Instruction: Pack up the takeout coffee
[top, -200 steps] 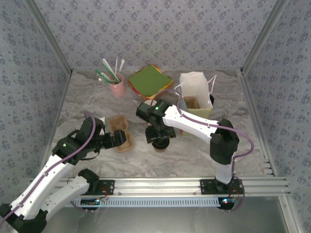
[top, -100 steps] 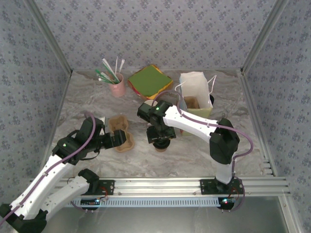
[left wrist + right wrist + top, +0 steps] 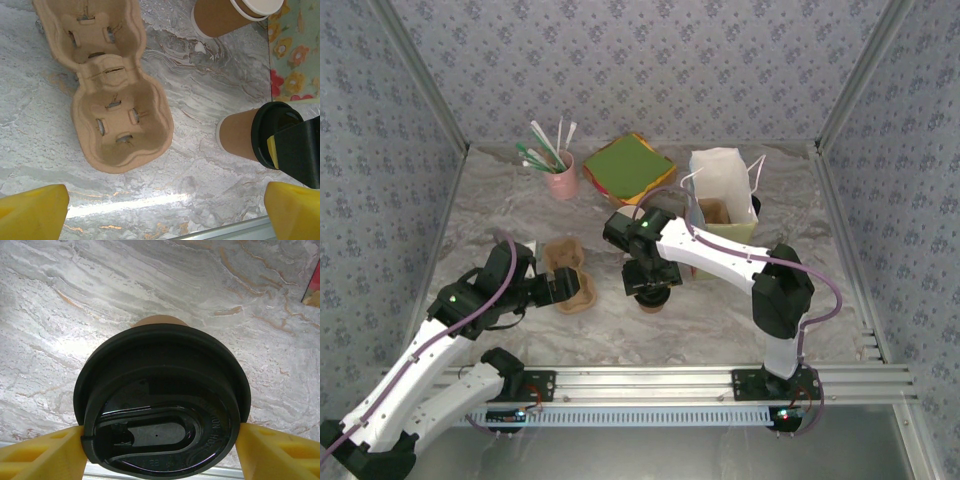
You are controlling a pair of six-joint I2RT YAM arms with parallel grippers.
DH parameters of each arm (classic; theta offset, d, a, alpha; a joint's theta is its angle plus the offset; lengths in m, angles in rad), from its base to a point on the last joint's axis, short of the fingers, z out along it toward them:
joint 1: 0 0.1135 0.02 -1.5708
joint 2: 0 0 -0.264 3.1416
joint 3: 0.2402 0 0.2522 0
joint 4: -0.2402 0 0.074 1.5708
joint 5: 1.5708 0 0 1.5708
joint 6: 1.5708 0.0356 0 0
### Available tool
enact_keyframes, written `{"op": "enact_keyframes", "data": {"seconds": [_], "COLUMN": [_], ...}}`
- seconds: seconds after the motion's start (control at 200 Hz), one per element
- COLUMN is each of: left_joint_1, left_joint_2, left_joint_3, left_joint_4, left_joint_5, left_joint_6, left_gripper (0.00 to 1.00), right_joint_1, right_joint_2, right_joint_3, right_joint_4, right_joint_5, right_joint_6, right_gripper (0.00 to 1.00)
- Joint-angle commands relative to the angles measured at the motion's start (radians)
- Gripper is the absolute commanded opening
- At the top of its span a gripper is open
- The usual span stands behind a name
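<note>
- Since a second ago the right gripper point(image 3: 650, 287) has hardly moved and its jaws have drawn in a little; the left arm has barely shifted.
- Right gripper point(image 3: 161, 432): part-open, its yellow fingers point(image 3: 42, 455) pressed against opposite sides of the black lid, so it grips the takeout coffee point(image 3: 162, 405) from above.
- The takeout coffee point(image 3: 649, 301) stands upright on the table point(image 3: 500, 215), near the middle, right of the cup carrier point(image 3: 572, 275) and left and nearer than the paper bag point(image 3: 720, 175).
- Left gripper point(image 3: 560, 289): wide open and holding nothing, hovering at the near-left side of the cup carrier.
- In the left wrist view the left gripper point(image 3: 162, 215) has the cup carrier point(image 3: 107, 85) lying flat beyond it, both sockets unfilled, with the takeout coffee point(image 3: 242, 135) beside it.
- A cup point(image 3: 225, 15) with a white lid stands farther back, just beside the flowered side of the paper bag.
- At the far side stand a pink cup of straws point(image 3: 560, 180) and a stack of napkins point(image 3: 628, 165).
</note>
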Motion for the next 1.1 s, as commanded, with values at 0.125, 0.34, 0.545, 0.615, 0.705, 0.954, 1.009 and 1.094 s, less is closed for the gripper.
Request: {"op": "enact_keyframes", "data": {"seconds": [0.125,0.34,0.545,0.615,0.705,0.954,1.009,1.094], "left_joint_1": [0.007,0.006,0.006,0.006,0.007,0.007,0.007,0.006], "left_joint_2": [-0.004,-0.004,-0.004,-0.004,-0.004,-0.005,-0.005,-0.005], "left_joint_3": [-0.003,-0.004,-0.002,-0.002,-0.002,-0.001,-0.002,-0.001], "left_joint_4": [0.015,0.013,0.014,0.013,0.013,0.012,0.011,0.011], "left_joint_5": [0.013,0.014,0.013,0.014,0.013,0.014,0.014,0.014], "left_joint_6": [-0.008,-0.006,-0.004,-0.005,-0.005,-0.004,-0.005,-0.004], "left_gripper": [1.0,1.0,1.0,1.0,1.0,1.0,1.0,1.0], "right_joint_1": [-0.004,-0.004,-0.004,-0.004,-0.004,-0.003,-0.002,-0.003], "right_joint_2": [-0.013,-0.012,-0.012,-0.014,-0.011,-0.005,-0.004,-0.005], "right_joint_3": [-0.015,-0.02,-0.021,-0.02,-0.02,-0.023,-0.024,-0.025], "right_joint_4": [-0.009,-0.009,-0.009,-0.007,-0.009,-0.008,-0.008,-0.004], "right_joint_5": [-0.008,-0.005,-0.006,-0.005,-0.005,-0.005,-0.007,-0.006], "right_joint_6": [-0.006,-0.005,-0.005,-0.004,-0.005,-0.006,-0.006,-0.006], "right_gripper": [0.77,0.78,0.77,0.77,0.76,0.77,0.77,0.76]}}
